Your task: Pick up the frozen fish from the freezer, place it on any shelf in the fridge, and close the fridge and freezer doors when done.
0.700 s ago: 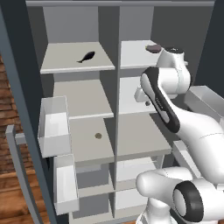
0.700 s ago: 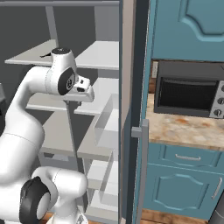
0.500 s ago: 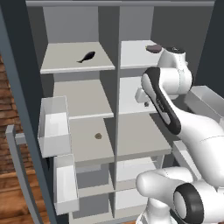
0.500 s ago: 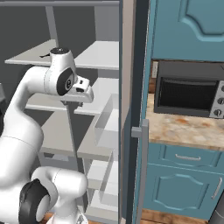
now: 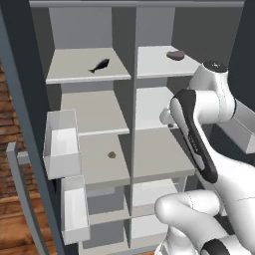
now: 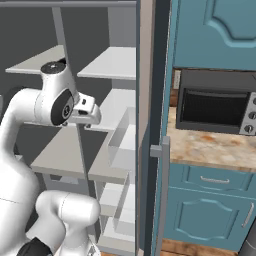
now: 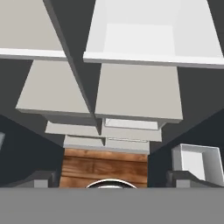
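Note:
The frozen fish (image 5: 100, 65), a small black silhouette, lies on the top shelf of the cabinet's left half, the freezer (image 5: 89, 112). To its right is the fridge (image 5: 159, 149) half, with pale grey shelves. My gripper (image 6: 93, 113) hovers in front of the fridge's second shelf, well right of the fish and below it. In the hand view the gripper (image 7: 113, 178) points down past the shelf fronts. Its dark fingertips (image 7: 43, 178) stand wide apart, open, with nothing between them. In the left base view my own arm (image 5: 191, 129) hides the fingers.
A dark maroon lump (image 5: 174, 55) sits on the fridge's top shelf. A small brown item (image 5: 112, 155) lies on a lower freezer shelf. Both doors stand open: door bins (image 5: 62, 142) at left, a door edge with grey handle (image 6: 160, 150) at right. A microwave (image 6: 215, 107) sits on the counter.
The arm's upper joint has drawn slightly back toward the base and a little lower. The fish and the doors have not moved.

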### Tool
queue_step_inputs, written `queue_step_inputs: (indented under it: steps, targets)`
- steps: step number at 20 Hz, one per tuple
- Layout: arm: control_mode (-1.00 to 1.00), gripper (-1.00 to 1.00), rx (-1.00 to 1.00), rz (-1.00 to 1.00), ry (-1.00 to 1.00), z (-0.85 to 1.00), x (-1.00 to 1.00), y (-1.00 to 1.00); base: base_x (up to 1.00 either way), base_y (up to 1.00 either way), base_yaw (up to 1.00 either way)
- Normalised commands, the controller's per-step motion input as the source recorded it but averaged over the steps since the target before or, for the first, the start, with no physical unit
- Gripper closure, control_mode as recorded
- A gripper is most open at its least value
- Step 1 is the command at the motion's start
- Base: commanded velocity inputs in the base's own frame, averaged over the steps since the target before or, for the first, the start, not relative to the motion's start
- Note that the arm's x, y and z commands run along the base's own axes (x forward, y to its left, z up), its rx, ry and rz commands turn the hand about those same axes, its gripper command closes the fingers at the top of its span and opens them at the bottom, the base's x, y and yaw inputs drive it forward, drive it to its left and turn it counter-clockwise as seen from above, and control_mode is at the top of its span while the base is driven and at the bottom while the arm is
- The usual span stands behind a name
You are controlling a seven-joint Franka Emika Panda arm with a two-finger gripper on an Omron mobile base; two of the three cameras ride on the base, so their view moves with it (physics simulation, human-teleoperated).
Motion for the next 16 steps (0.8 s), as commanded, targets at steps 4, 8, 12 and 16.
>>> queue_step_inputs:
  steps: [4, 8, 12, 16]
  targets:
    - [-1.0, -1.0, 0.0, 0.0, -0.06, 0.0, -0.21, 0.0, 0.0, 0.0, 0.0]
    - [-1.0, -1.0, 0.0, 0.0, -0.03, 0.0, -0.07, 0.0, 0.0, 0.0, 0.0]
    - [-1.0, -1.0, 0.0, 0.0, -0.08, 0.0, -0.04, 0.1, 0.0, 0.0, 0.0]
    - [-1.0, -1.0, 0.0, -0.02, -0.08, 0.0, 0.0, 0.5, 0.0, 0.0, 0.0]
